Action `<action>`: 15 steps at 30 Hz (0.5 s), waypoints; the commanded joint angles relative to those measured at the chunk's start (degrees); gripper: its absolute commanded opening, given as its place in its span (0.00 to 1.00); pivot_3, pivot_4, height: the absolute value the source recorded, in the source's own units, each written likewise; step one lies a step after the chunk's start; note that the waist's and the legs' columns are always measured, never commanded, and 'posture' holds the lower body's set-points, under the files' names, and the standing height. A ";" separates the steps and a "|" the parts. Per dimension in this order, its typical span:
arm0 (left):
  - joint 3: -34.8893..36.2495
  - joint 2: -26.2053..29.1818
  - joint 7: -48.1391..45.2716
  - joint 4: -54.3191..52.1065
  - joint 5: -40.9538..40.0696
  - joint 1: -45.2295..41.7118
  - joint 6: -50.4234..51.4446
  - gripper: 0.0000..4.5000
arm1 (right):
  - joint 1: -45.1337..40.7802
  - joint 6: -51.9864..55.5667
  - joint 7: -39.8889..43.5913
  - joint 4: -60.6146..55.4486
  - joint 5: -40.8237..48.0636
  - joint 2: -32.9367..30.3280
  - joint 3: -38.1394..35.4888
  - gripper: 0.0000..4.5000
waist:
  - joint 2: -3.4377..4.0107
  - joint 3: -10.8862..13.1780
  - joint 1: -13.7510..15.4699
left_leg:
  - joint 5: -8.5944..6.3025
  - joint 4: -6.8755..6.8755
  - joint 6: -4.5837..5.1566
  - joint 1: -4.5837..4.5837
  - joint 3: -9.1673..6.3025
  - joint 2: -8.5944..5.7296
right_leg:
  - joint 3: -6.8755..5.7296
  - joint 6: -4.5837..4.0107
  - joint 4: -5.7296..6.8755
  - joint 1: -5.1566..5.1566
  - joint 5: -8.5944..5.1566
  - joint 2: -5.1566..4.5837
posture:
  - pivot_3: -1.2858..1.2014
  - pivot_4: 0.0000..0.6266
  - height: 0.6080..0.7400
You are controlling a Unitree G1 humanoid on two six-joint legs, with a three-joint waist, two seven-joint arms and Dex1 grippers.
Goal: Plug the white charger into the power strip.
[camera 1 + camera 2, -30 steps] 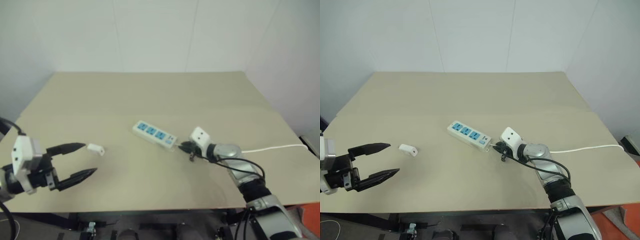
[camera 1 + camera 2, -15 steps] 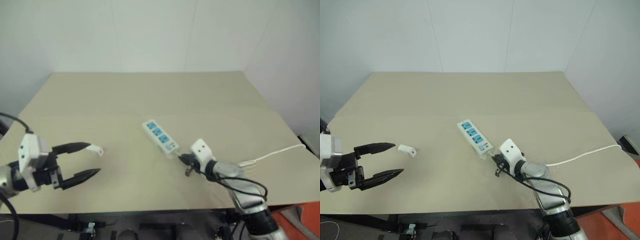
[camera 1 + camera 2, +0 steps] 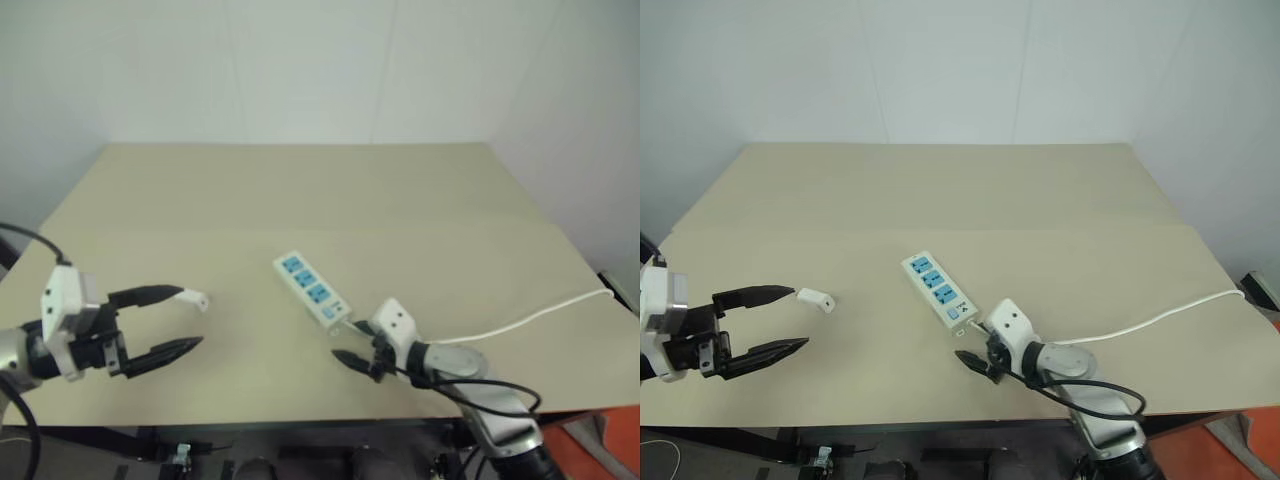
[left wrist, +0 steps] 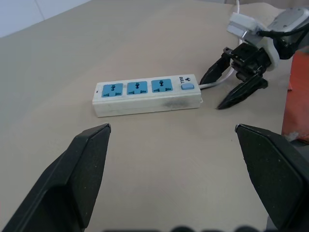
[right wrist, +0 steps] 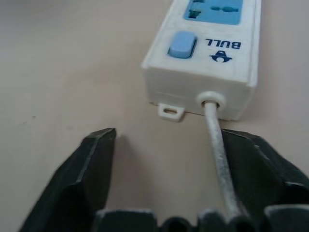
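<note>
Small white boxy charger [image 3: 816, 299] lies flat on the beige tabletop [image 3: 940, 190], just past the tip of the upper black finger of the left gripper [image 3: 798, 319], apart from it or barely at it, cannot tell which. Left gripper hovers at the table's left side, jaws spread wide, nothing between them. Long white power strip with three blue socket faces [image 3: 937, 292] lies diagonally mid-table, well apart from the charger, all sockets bare. Right gripper [image 3: 349, 343] sits at the strip's switch end, fingers parted and gripping nothing; in the right wrist view the thin white cord [image 5: 217, 154] runs out of the strip's end between the two fingers [image 5: 91, 169], the strip just beyond their tips.
</note>
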 commanded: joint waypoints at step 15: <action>0.73 1.94 -1.27 -0.39 -0.15 -0.62 -0.52 1.00 | -2.07 -12.26 -18.25 4.37 -4.58 16.94 3.49 0.99 | 0.01 0.00 -0.14 | 0.00 -0.02 0.00 -0.07 0.00 0.01 | 0.01 -0.01 0.03 -0.09 0.01 -0.01 | 0.52 0.24 1.00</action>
